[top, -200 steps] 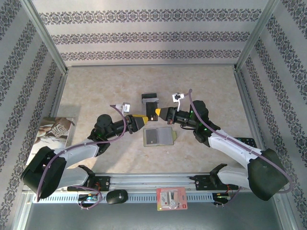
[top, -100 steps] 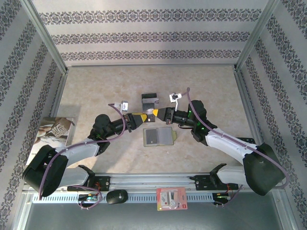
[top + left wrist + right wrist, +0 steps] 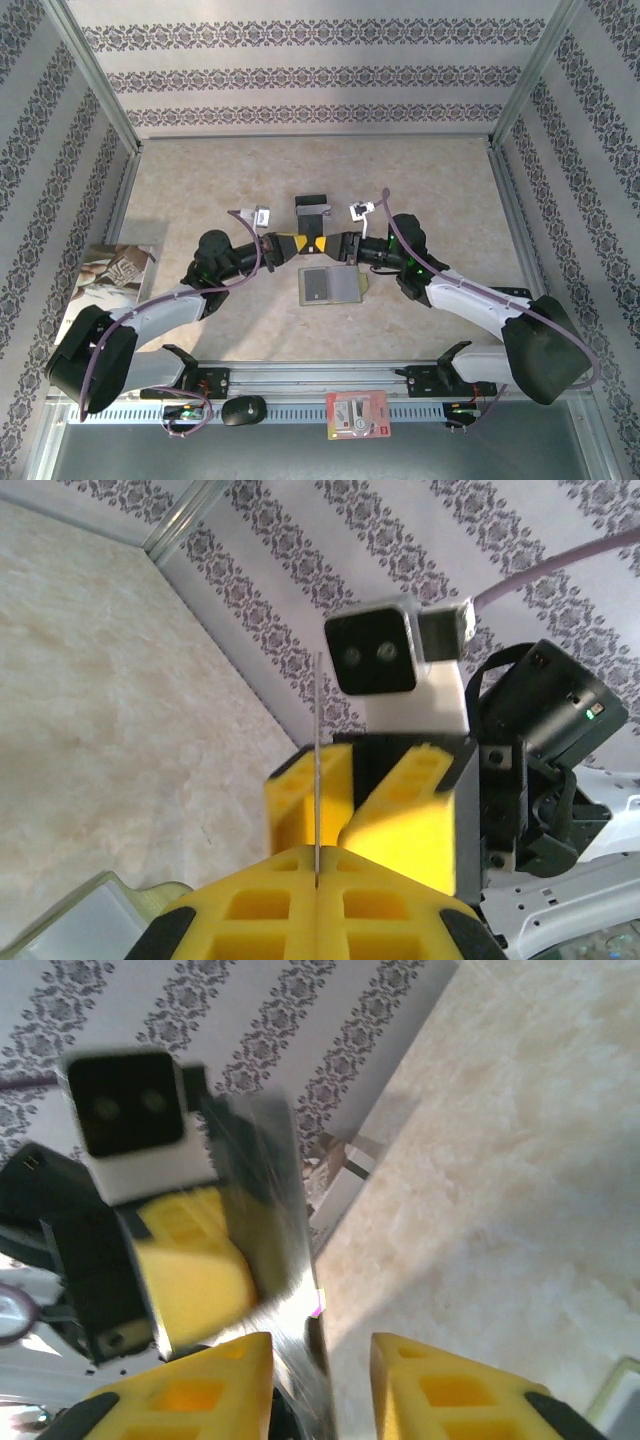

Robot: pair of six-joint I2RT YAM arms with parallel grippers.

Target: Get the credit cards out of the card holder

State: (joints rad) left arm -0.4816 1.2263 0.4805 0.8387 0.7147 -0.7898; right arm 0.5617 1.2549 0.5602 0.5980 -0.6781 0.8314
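Note:
The olive-green card holder lies open on the table with a grey credit card in its left pocket. Just behind it, above the table, both grippers meet tip to tip. My left gripper is shut on a thin credit card, which I see edge-on. From the right wrist the same card shows its shiny silver face. It stands between the parted fingers of my open right gripper, close to the left finger. Other credit cards, black and silver, lie on the table farther back.
A printed booklet lies at the left wall. A red-and-white packet and a black mouse sit on the front rail. A dark calculator lies by the right arm. Patterned walls enclose the table.
Both grippers moved toward each other until their tips met. My left gripper closed on the card that the right one held, and the right gripper's jaws parted.

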